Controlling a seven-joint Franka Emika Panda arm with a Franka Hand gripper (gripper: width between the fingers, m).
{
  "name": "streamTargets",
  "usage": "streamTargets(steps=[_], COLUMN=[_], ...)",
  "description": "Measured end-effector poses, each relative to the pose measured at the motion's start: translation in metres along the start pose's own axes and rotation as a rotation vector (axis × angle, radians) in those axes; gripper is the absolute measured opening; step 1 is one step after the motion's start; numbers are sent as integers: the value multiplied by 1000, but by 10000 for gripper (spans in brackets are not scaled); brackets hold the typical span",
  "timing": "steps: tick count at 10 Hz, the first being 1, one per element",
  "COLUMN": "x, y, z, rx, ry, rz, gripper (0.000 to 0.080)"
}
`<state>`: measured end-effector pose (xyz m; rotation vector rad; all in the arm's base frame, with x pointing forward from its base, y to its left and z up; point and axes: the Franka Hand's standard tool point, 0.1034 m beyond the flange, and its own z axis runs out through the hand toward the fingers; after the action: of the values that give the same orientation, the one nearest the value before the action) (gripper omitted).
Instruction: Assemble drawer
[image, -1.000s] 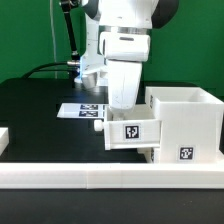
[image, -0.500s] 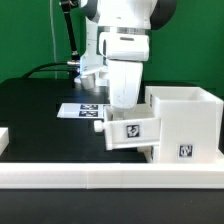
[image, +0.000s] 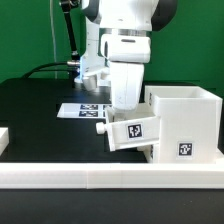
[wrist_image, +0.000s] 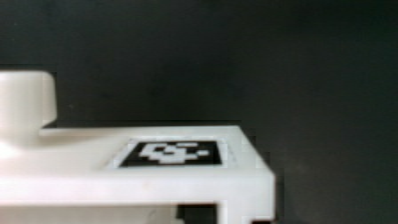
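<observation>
The white box casing (image: 186, 118) stands at the exterior view's right, with a tag low on its front. A shallow white drawer tray (image: 130, 132) with a tag hangs slightly tilted at the casing's open side, its near end against the opening. My gripper (image: 123, 110) comes down from above and is shut, its fingers down inside the tray; the tray hides its fingertips. In the wrist view the tray's tagged wall (wrist_image: 173, 153) fills the lower part, over the black table. I see no second tray clearly.
A long low white border rail (image: 100, 180) runs along the front, with a short piece at the exterior view's left (image: 4, 138). The marker board (image: 82, 110) lies on the black table behind the tray. A black cable (image: 45, 68) runs at the back.
The tray has tilted a little, its tag now slanted, and it has shifted slightly. The casing has shifted slightly too.
</observation>
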<state>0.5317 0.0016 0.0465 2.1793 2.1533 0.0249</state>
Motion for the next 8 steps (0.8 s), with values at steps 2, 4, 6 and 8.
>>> streamTargets(steps=[2, 4, 6, 8], x=[1, 2, 3, 4], y=[2, 4, 4, 3], z=[-1, -2, -2, -2], rx=[-10, -14, -13, -16], ry=[2, 2, 2, 6], rz=[-6, -7, 0, 35], gripper=[44, 44, 44, 44])
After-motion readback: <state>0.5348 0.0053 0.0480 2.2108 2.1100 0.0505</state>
